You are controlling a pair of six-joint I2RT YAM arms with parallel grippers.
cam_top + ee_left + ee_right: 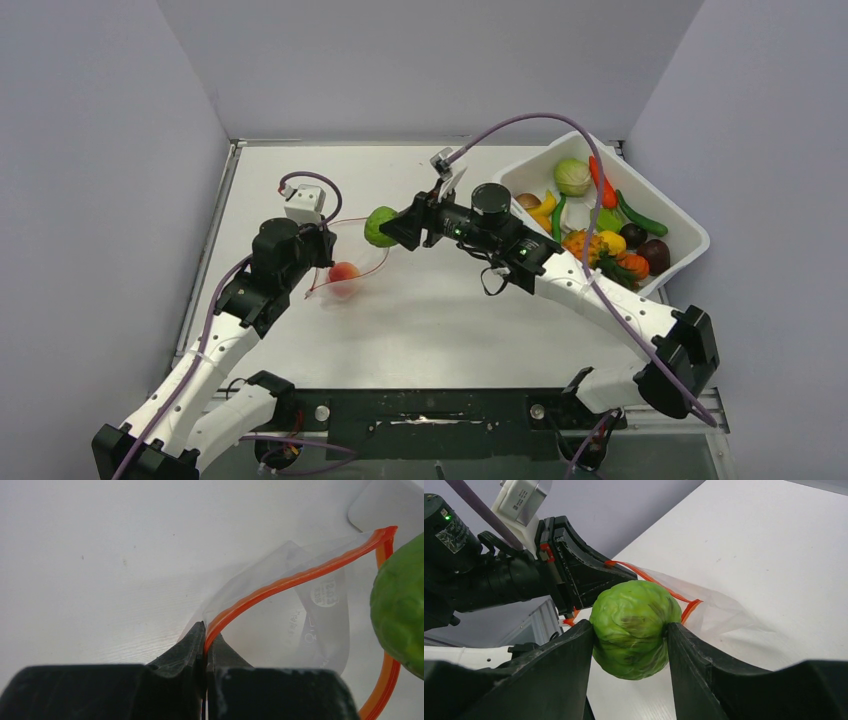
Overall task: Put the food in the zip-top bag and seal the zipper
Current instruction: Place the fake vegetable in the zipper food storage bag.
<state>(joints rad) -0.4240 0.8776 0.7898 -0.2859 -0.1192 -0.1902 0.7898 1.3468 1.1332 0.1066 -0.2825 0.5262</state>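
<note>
The clear zip-top bag [358, 258] lies left of centre with its mouth held open. A peach [343, 272] sits inside it. My left gripper [325, 240] is shut on the red-orange zipper [280, 583], pinching one lip of the mouth between its fingertips [192, 642]. My right gripper [630, 630] is shut on a green ball [634, 625] and holds it in the air just at the bag's open mouth [689, 605]. The ball also shows at the right edge of the left wrist view [400, 610]. The rest of the food lies in the tub.
A white tub [690, 240] at the back right holds several toy fruits and vegetables, among them a red carrot [602, 182], a pale green ball [571, 176] and an orange bumpy fruit [578, 243]. Grey walls enclose the table on three sides.
</note>
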